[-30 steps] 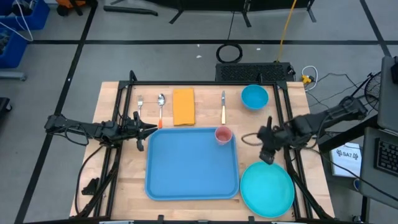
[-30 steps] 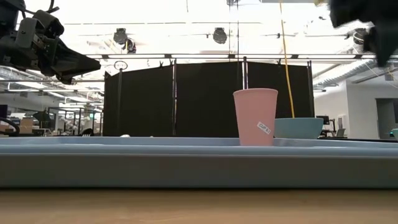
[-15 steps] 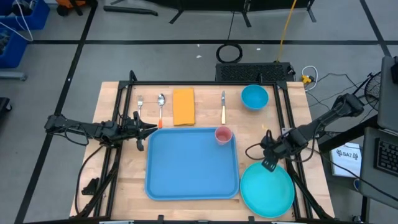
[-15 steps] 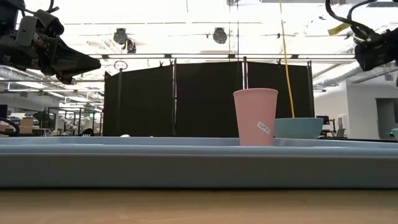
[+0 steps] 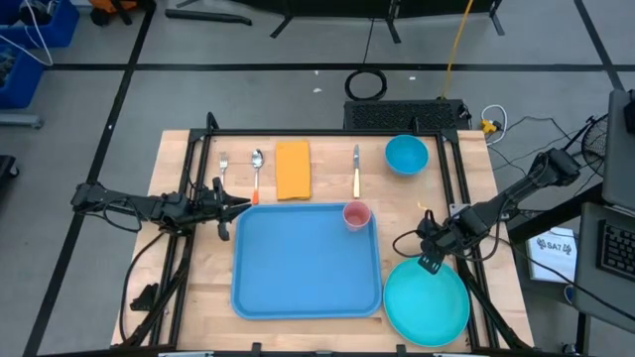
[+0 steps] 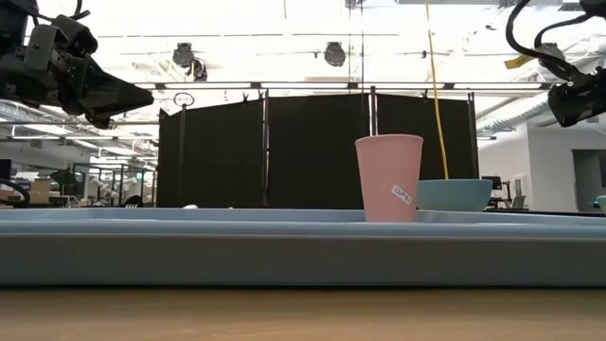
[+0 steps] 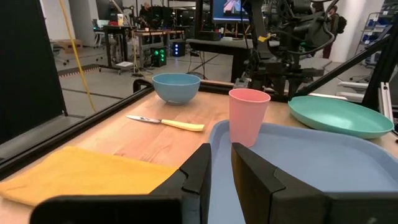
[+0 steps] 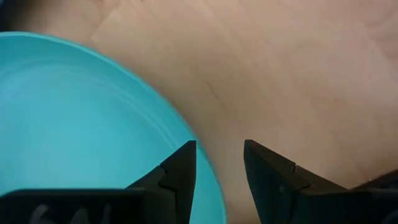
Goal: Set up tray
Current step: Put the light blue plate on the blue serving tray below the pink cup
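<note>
From above, the tray (image 5: 307, 262) lies mid-table with only the pink cup (image 5: 356, 215) standing in its far right corner. The turquoise plate (image 5: 427, 302) sits just off the tray's right edge, while the fork (image 5: 224, 165), spoon (image 5: 257, 167), orange napkin (image 5: 293, 170), knife (image 5: 356, 171) and blue bowl (image 5: 406, 154) lie in a row beyond it. The setup looks barely begun. The right gripper (image 5: 429, 262) hovers at the plate's far rim; the left gripper (image 5: 236, 203) waits by the tray's far left corner.

At table height, the cup (image 6: 388, 178) rises above the tray rim (image 6: 284, 251), with the bowl (image 6: 454, 194) behind.

The left wrist view shows its fingers (image 7: 196, 167) narrowly apart and empty.

The right wrist view shows its fingers (image 8: 180, 168) slightly parted, holding nothing, straddling the plate's edge (image 8: 81, 130) over bare wood. Nothing blocks the plate's path, though the cup stands near it.
</note>
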`<state>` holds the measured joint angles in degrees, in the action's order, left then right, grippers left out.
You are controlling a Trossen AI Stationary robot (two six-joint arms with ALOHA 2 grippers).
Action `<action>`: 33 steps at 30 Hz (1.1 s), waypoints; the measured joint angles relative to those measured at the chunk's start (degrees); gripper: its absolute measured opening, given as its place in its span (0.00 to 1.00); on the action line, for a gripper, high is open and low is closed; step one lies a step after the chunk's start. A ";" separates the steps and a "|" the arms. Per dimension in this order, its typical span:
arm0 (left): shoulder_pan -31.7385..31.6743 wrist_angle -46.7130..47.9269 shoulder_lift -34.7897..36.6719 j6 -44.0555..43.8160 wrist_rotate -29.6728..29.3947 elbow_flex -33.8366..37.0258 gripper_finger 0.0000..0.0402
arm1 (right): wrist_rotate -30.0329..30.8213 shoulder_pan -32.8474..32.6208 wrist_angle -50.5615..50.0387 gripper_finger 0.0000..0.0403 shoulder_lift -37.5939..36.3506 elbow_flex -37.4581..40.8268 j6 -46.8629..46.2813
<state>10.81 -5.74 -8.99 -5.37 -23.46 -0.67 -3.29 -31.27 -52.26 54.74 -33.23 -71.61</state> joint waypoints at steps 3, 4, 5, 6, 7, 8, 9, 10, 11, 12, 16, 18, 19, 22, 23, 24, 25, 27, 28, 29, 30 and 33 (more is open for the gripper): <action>-0.02 0.00 0.00 -0.13 0.00 0.00 0.17 | 0.00 0.01 2.08 0.32 0.00 0.57 -0.02; -0.02 0.00 0.00 -0.13 0.00 0.00 0.17 | -0.02 0.01 2.37 0.32 0.00 0.70 -0.16; 0.00 0.00 0.00 -0.13 0.00 0.00 0.17 | -0.02 0.01 2.59 0.32 0.00 0.81 -0.38; 0.00 0.00 0.00 -0.13 0.02 0.00 0.17 | -0.06 0.01 2.72 0.32 0.00 0.91 -0.58; -0.02 0.00 0.00 -0.13 0.00 0.00 0.17 | -0.20 0.01 2.72 0.32 0.00 0.99 -0.69; 0.00 0.00 0.00 -0.13 0.00 0.00 0.17 | -0.48 -0.02 2.77 0.32 0.00 1.13 -0.78; 0.00 0.00 0.00 -0.13 0.00 0.00 0.17 | -1.05 -0.02 2.79 0.32 0.00 1.28 -0.79; 0.00 0.00 0.00 -0.11 0.00 0.00 0.17 | -1.41 -0.02 2.79 0.32 0.00 1.55 -0.86; 0.00 0.00 0.00 -0.11 0.00 0.00 0.17 | -1.49 -0.02 2.81 0.32 0.00 1.88 -1.14; 0.00 0.00 0.00 -0.11 0.00 0.00 0.17 | -1.51 -0.02 2.81 0.32 0.00 2.24 -1.37; 0.00 0.00 0.00 -0.11 0.00 0.00 0.17 | -3.01 0.01 5.28 0.32 0.00 3.98 -1.70; -0.02 0.02 0.00 -0.09 0.00 0.00 0.17 | -4.07 0.01 7.36 0.32 0.00 4.82 -2.29; -0.01 0.00 0.00 -0.09 0.00 0.00 0.17 | -4.62 -0.01 8.15 0.32 0.00 5.21 -2.70; -0.02 0.01 0.00 -0.07 0.00 0.00 0.17 | -6.01 -0.01 9.34 0.31 0.00 6.26 -3.82; 0.00 0.00 0.00 -0.07 0.00 0.00 0.17 | -5.99 -0.02 9.54 0.30 0.00 6.62 -4.41; -0.01 0.00 0.00 -0.07 0.01 0.00 0.17 | -5.98 -0.02 9.83 0.28 0.00 6.96 -4.58; -0.01 0.00 0.00 -0.05 0.00 0.00 0.17 | -5.92 -0.02 10.23 0.24 0.00 7.22 -4.28; 0.00 0.00 0.00 0.01 0.01 0.00 0.17 | -5.77 -0.02 11.23 0.13 0.00 7.49 -2.62; 0.00 0.00 0.00 0.07 0.00 0.00 0.17 | -5.81 -0.04 11.49 0.07 -0.06 7.53 -1.10; -0.02 0.00 0.00 0.07 0.00 0.00 0.17 | -5.61 -0.10 11.58 0.04 -0.07 7.57 0.34; 0.00 -0.02 0.00 0.07 0.02 0.00 0.17 | -5.35 -0.08 11.63 0.04 -0.05 7.58 0.58; -0.02 -0.01 0.00 0.07 0.00 0.00 0.17 | -4.50 -0.04 12.17 0.01 -0.19 7.58 1.25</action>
<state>10.79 -5.75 -8.99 -5.30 -23.46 -0.67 -7.79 -31.31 -40.09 54.55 -25.65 -70.36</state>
